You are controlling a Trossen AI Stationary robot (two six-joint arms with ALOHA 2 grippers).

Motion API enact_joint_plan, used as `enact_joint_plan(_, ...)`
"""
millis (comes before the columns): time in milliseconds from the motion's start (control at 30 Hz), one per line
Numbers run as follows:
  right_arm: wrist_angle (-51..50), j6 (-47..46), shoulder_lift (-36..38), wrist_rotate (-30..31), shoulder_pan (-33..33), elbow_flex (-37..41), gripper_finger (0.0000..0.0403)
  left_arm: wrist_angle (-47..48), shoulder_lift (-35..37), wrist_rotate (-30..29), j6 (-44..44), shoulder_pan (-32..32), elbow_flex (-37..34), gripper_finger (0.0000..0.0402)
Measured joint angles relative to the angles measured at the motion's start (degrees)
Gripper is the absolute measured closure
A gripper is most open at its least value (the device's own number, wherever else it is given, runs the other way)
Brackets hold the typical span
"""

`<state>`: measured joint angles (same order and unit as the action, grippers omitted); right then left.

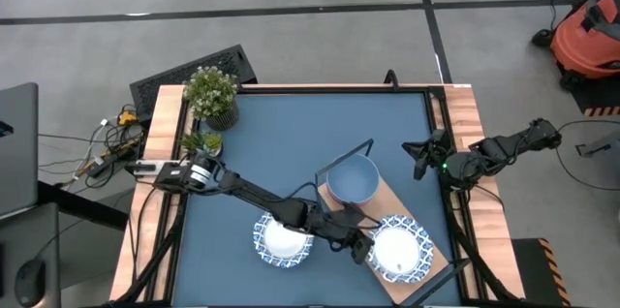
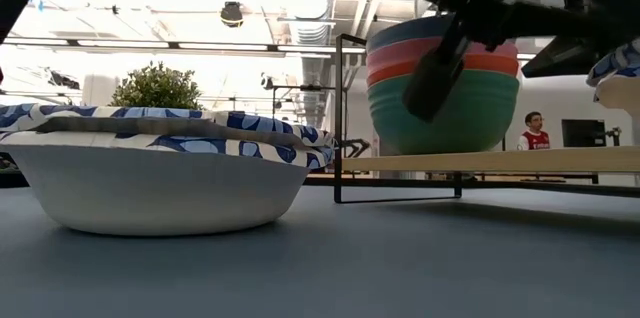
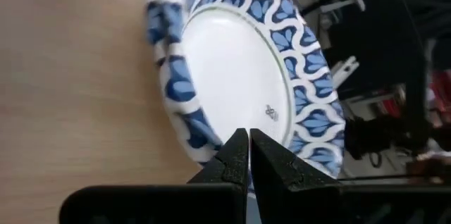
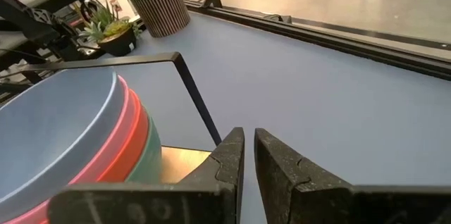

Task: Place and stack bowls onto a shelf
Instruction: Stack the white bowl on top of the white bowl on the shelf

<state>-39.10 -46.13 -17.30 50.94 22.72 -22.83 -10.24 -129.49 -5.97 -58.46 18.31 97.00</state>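
Note:
A light-wood shelf (image 1: pixel 386 201) lies slantwise on the blue table, with its black wire frame (image 1: pixel 354 148) at the far end. A stack of plain bowls (image 1: pixel 352 180), pale blue on top over pink, red and green (image 2: pixel 445 108), rests on the board by the frame. One blue-and-white patterned bowl (image 1: pixel 399 250) sits on the board's near end. Another (image 1: pixel 283 240) rests on the tabletop left of the shelf. My left gripper (image 1: pixel 364 250) is shut at the shelf bowl's left rim. My right gripper (image 1: pixel 421 158) is slightly open and waits near the table's right edge, touching nothing. My left gripper (image 3: pixel 248 139) has its shut fingertips lying across the patterned bowl's near rim (image 3: pixel 201 136), reaching it from the table's left side. The rim runs behind both fingers, not between them. I cannot tell whether they touch the bowl, which sits over the wooden board (image 3: pixel 70 76).
Two potted plants (image 1: pixel 211 95) (image 1: pixel 201 141) stand at the table's far left corner. Bare blue tabletop (image 1: pixel 291 134) spreads between the plants and the shelf. Wooden rails edge the table left and right. A person (image 2: pixel 533 130) stands far back in the room.

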Motion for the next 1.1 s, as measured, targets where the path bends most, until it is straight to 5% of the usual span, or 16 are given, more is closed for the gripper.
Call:
enact_joint_plan(433,1.32,-0.22,0.02,-0.88,0.09,0.0,0.034,-2.36,1.91,-2.5,4.08,0.44,-0.04,0.0401)
enact_joint_plan(667,5.05,5.46,-0.24,-17.82,2.07,0.0,0.034,-4.99,3.21,-3.13,6.49,0.94,0.03,0.0401)
enact_joint_plan(767,5.27,5.07,-0.32,-19.94,3.38,0.0,0.034,-5.78,4.12,3.36,5.03,1.06,-0.01,0.0401)
enact_joint_plan(933,4.94,3.08,-0.32,-19.65,4.3,0.0,0.034,11.76,10.22,8.49,2.06,4.55,-0.01,0.0401)
enact_joint_plan(1100,4.9,2.99,-0.42,-18.84,4.15,0.0,0.034,38.7,16.82,-3.48,0.85,9.38,-0.01,0.0401)
